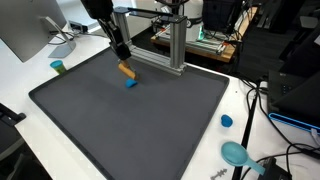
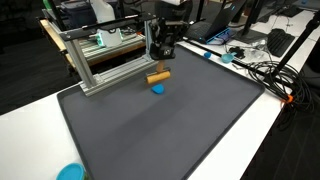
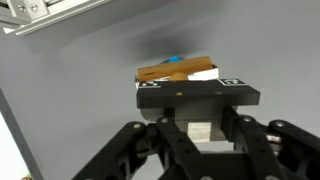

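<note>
Exterior view, fingers: The fingers (image 1: 123,60) hang down from the black arm over the far part of the mat (image 1: 120,130). They are clamped on a wooden roller with a handle (image 1: 126,70).
Exterior view, wooden roller: It sits a bit tilted at the tips of the fingers, well above a small blue piece (image 1: 131,84). The two do not touch.
Exterior view, blue piece: It lies on the dark mat, far and a little to the left.
Exterior view, around: A metal frame (image 1: 172,45) stands at the far edge, just right of the fingers. A little green cup (image 1: 58,67) stands on the white table (image 1: 30,80), left of the mat. A blue cap (image 1: 226,121) and a teal round thing (image 1: 235,153) lie on the table to the right, nearer to me.
Exterior view from another spot, fingers: The fingers (image 2: 159,66) point down and grip the wooden roller (image 2: 158,77) from above.
Exterior view from another spot, wooden roller: It lies flat and sideways, with the blue piece (image 2: 157,88) right under it on the mat (image 2: 170,130).
Exterior view from another spot, around: The metal frame (image 2: 95,60) is to the left of the fingers. Cables (image 2: 265,70) lie on the table at the far right.
Wrist view, fingers: The fingers (image 3: 197,95) are pulled in close, in the middle.
Wrist view, wooden roller: The wooden roller (image 3: 172,73) lies across their tips.
Wrist view, blue piece: A bit of the blue piece (image 3: 176,59) peeks out behind the roller.
Wrist view, around: The metal frame (image 3: 40,10) shows in the top left corner.
</note>
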Available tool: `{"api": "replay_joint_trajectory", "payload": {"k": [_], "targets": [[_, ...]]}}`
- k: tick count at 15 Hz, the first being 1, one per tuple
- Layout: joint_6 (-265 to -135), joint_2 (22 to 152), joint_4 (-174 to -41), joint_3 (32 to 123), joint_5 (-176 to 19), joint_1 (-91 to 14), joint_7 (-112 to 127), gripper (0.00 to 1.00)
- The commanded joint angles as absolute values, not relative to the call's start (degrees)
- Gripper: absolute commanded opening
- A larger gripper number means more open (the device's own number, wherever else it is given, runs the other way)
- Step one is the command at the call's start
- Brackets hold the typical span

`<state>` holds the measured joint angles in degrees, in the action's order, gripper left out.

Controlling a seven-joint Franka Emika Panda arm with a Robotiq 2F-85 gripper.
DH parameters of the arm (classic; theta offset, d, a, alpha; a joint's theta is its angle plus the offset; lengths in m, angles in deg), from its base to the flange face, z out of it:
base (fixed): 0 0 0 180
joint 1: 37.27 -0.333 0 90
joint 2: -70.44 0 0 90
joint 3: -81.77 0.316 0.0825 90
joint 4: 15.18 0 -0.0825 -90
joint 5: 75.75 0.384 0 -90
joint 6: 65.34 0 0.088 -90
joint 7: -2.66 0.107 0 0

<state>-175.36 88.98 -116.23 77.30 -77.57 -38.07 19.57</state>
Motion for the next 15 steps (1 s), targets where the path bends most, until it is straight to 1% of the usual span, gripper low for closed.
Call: {"api": "replay_joint_trajectory", "payload": {"k": [1, 10, 15], "targets": [[-176.16, 90.78, -115.92, 77.65, -76.63, -37.58, 20.15, 0.22], [-179.40, 96.88, -114.49, 77.89, -75.35, -37.53, 19.70, 0.22], [-180.63, 96.17, -113.28, 77.81, -74.07, -36.78, 19.21, 0.22]]}}
